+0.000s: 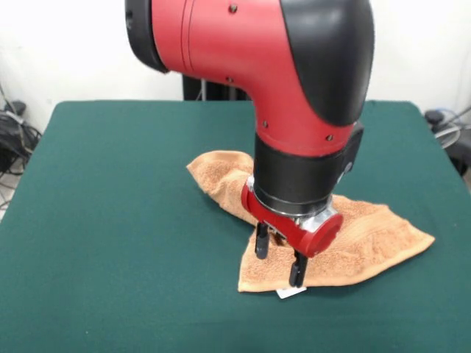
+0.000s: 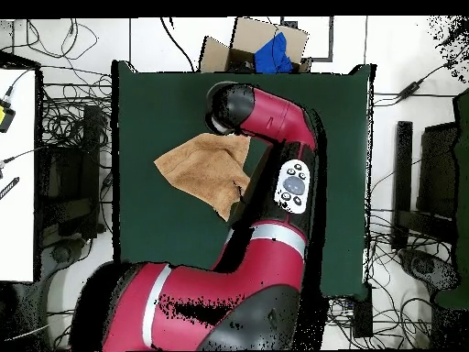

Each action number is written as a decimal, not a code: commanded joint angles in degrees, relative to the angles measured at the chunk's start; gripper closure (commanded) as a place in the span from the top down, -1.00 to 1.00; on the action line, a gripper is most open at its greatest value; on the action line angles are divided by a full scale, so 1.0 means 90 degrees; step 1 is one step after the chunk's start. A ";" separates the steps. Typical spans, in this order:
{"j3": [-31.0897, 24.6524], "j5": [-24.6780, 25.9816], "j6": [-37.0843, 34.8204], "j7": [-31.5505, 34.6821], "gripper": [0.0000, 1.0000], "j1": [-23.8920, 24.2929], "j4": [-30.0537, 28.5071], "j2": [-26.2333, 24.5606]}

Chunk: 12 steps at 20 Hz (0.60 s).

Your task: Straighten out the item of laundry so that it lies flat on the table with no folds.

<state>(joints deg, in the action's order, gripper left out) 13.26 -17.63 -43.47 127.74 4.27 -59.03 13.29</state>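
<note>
The tool (image 1: 279,259), two black fingers under a red wrist, stands open with its tips well above the near part of the light orange-tan terry-cloth towel (image 1: 360,243), holding nothing. The towel lies rumpled and folded over near the middle of the dark green felt-covered worktop (image 1: 110,220), one corner pointing far-left, another right; a small white tag (image 1: 291,293) peeks out at its near edge. The bulky red and black arm (image 1: 294,73) hides the towel's middle in the front view and one edge of it from overhead. Beyond the worktop sit a brown cardboard box (image 2: 240,46) with blue cloth (image 2: 275,55), and tangled cables (image 2: 64,101).
</note>
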 commanded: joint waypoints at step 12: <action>-0.0914 -0.0137 0.0789 0.0647 1.00 0.0274 -0.1187 -0.0281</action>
<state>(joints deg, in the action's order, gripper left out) 12.54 -17.65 -40.06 127.74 5.24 -62.38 12.06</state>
